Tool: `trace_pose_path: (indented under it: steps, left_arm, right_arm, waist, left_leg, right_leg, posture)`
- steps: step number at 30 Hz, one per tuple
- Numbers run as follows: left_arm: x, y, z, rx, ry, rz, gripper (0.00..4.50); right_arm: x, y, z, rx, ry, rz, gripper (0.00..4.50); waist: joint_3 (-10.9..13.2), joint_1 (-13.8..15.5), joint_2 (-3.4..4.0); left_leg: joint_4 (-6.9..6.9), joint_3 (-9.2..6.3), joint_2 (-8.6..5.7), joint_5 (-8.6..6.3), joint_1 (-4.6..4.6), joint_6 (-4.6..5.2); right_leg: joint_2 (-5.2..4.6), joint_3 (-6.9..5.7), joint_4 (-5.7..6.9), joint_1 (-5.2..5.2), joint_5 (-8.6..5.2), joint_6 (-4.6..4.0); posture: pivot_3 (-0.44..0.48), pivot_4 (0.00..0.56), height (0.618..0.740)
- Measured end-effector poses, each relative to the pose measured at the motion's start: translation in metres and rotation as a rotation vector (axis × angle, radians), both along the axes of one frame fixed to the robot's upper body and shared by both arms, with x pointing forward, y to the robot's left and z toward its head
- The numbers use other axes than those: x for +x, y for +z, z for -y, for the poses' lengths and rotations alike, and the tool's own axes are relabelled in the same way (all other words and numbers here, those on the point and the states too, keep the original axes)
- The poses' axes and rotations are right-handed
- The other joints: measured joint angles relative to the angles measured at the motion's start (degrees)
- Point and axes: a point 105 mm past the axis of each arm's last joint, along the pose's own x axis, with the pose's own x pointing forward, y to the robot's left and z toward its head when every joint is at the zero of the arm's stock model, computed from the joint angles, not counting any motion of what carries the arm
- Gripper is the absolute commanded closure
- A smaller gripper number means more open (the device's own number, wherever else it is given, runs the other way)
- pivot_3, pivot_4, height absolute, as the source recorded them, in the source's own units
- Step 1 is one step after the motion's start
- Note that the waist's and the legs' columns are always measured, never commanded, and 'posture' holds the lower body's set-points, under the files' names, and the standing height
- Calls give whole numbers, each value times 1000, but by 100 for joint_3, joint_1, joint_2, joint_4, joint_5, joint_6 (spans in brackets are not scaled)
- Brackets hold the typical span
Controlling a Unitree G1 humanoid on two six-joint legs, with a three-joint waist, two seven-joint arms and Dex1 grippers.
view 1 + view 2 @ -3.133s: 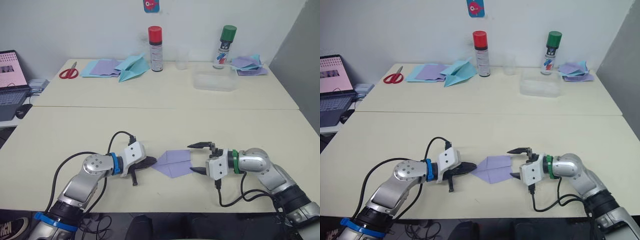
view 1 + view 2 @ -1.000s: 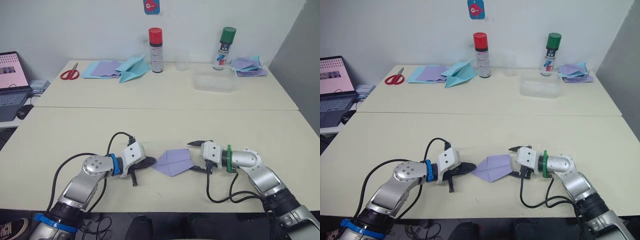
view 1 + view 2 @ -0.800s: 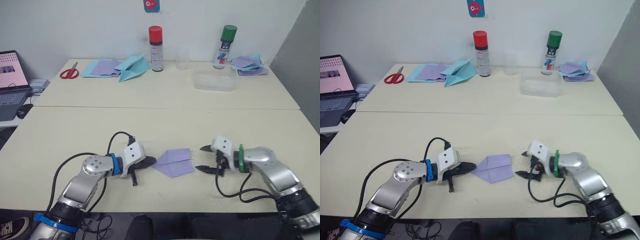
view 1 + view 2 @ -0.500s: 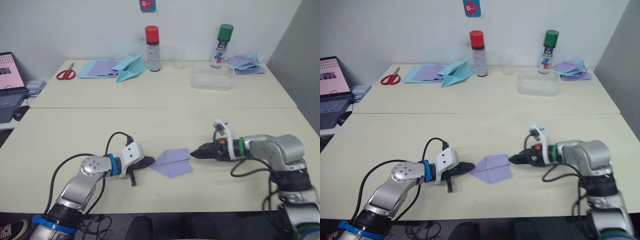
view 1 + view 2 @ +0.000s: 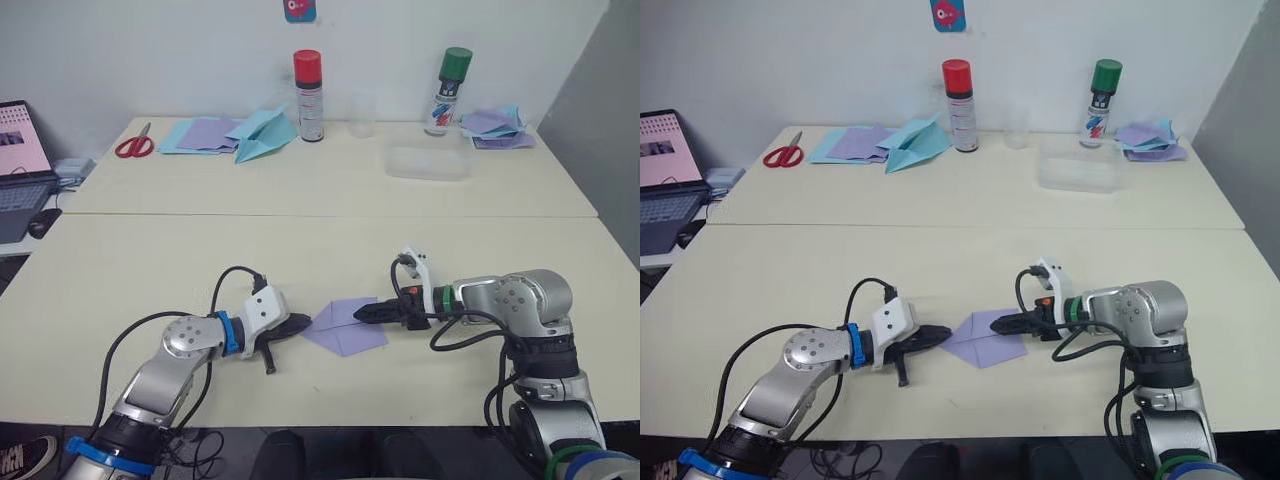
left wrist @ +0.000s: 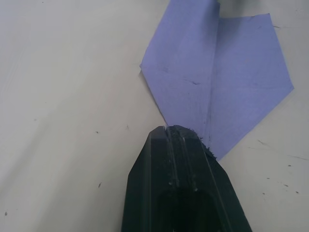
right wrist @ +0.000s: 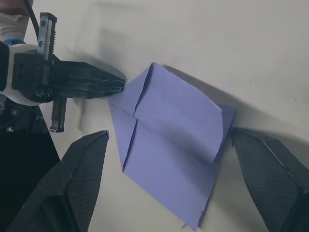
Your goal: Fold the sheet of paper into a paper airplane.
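Near the front edge of the worktop (image 5: 120, 260), between the two arms: sheet of paper (image 5: 345, 325), lavender, lying flat, already folded to a point on its left side with a centre crease and layered flaps. Pinned at that pointed corner by the left claw (image 5: 300, 323), fingers (image 6: 181, 159) pressed tight together with no gap; cannot tell whether the corner sits between them or just beneath. Reached from the opposite side by the right claw (image 5: 360, 314), fingers (image 7: 82, 169) spread wide in the right wrist view, one off each side of the paper's square end, gripping nothing. Along the far side of the worktop, well apart from the arms: red scissors (image 5: 132, 145), flat lavender and blue sheets (image 5: 205, 135), light-blue paper airplane (image 5: 262, 138), red-capped spray can (image 5: 309, 95), clear cup (image 5: 362, 115), clear plastic container (image 5: 430, 163), green-capped spray can (image 5: 447, 90), and a stack of mixed papers (image 5: 495, 128). Off the far left, open laptop (image 5: 20, 150).
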Motion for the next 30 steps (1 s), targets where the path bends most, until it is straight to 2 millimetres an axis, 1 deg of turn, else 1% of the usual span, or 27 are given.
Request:
trace_pose_path:
  steps: [1,2,4,9,11,12,16,21,25,28,30]
  left_arm:
    - [0,0,0,1,1,0,4500]
    - [0,0,-1,4,2,-2,4500]
    - [0,0,-1,4,2,-1,4500]
    - [-1,0,-1,4,-1,1,4500]
    - [-1,1,-1,4,-2,1,4500]
    - [-1,1,-1,4,-2,1,4500]
    - [0,1,-1,5,-4,3,4500]
    - [1,3,0,6,-12,3,4500]
    - [1,3,-1,9,-16,2,4500]
    - [1,5,-4,14,-18,-1,4500]
    - [1,7,-13,16,-5,-21,4500]
  right_arm:
    - [0,0,0,4,-1,3,630]
    - [2,-1,-1,6,-10,12,806]
    - [5,-2,1,5,-25,28,1492]
    - [11,0,7,-25,-25,95,3269]
    - [12,0,10,-36,-24,118,4114]
    - [12,0,11,-37,-26,122,4425]
    - [11,-1,10,-34,-17,133,4469]
    - [9,2,0,15,3,132,4469]
    - [9,4,-2,35,12,140,4469]
    - [10,7,-2,45,13,161,4469]
    - [11,8,-1,54,13,174,4469]
  waist:
    - [0,-2,0]
    - [0,-2,0]
    - [1,-5,1]
    - [1,-6,1]
    - [1,-5,1]
    - [1,-4,1]
    - [1,-4,1]
    - [1,-4,1]
    - [1,-4,1]
    - [2,-4,1]
    - [2,-40,0]
  left_leg:
    - [0,0,0,0,0,0]
    - [0,0,0,0,0,0]
    - [0,3,-1,0,-3,0]
    - [-1,2,-2,0,-13,0]
    - [-1,2,-1,0,-15,0]
    - [-1,2,-1,0,-15,0]
    - [-2,2,-1,0,-16,0]
    - [-2,2,-1,0,-16,0]
    - [-2,2,-1,0,-16,0]
    - [-3,2,1,0,-17,0]
    - [-4,2,4,0,-36,0]
  right_leg:
    - [0,0,0,0,0,0]
    - [0,0,0,-1,0,0]
    - [0,2,0,-5,0,0]
    - [0,1,-4,-11,-1,-1]
    - [0,0,-6,-12,-1,-1]
    - [0,1,-6,-13,-1,0]
    - [0,1,-5,-13,-1,0]
    - [0,1,-5,-13,-1,0]
    - [0,1,-5,-13,-1,0]
    - [2,0,-5,-16,-1,-1]
    - [5,1,-1,-37,-1,-1]
  posture:
    - [0,150,740]
    - [0,150,740]
    - [0,150,740]
    - [0,150,740]
    - [0,150,740]
    - [0,150,740]
    - [0,150,740]
    - [0,150,740]
    - [0,150,740]
    - [0,150,740]
    - [0,150,740]
